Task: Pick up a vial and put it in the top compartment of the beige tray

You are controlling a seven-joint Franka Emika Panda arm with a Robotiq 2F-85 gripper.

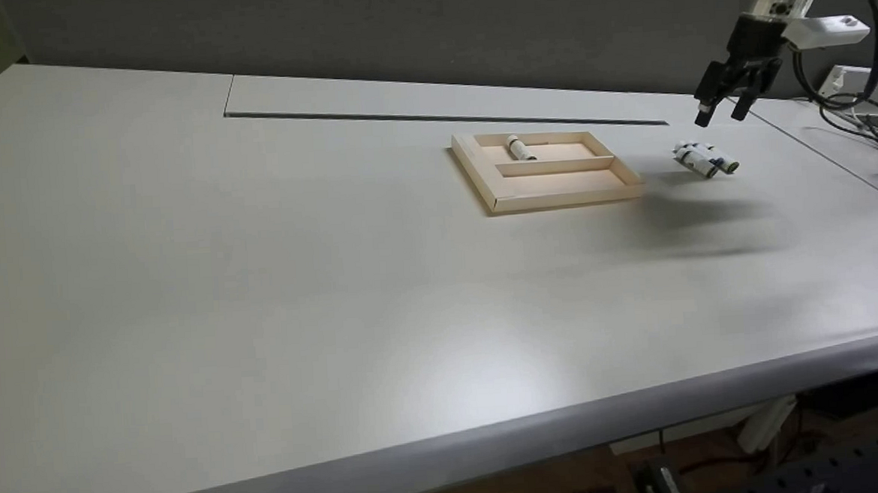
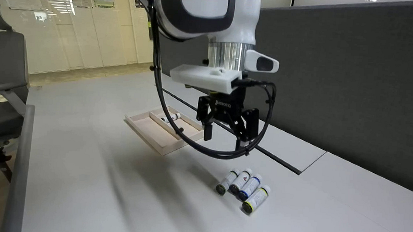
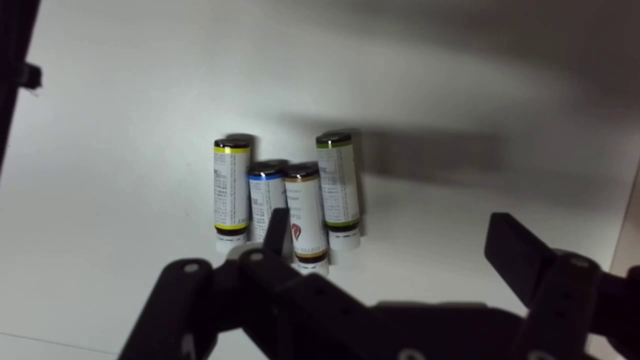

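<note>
Several white-labelled vials with dark ends and white caps lie side by side on the table. The wrist view shows green-banded [image 3: 340, 185], brown-banded [image 3: 305, 215], blue-banded [image 3: 266, 200] and yellow-banded [image 3: 231, 187] vials; the left finger partly covers the blue one. The group shows in both exterior views [image 1: 696, 161] [image 2: 249, 188]. My gripper [image 3: 390, 220] is open and empty, above the table near the vials, also in both exterior views [image 1: 720, 117] [image 2: 224, 142]. The beige tray [image 1: 568, 198] [image 2: 145, 137] holds one vial [image 1: 520, 149] [image 2: 171, 117] in its section nearer the dark partition.
A dark partition [image 1: 398, 38] [image 2: 335, 84] stands along the table's back. A dark slot [image 1: 440, 117] runs in front of it. Cables [image 1: 864, 119] lie at the table's far end in an exterior view. A black cable loop [image 2: 208, 152] hangs beside the gripper.
</note>
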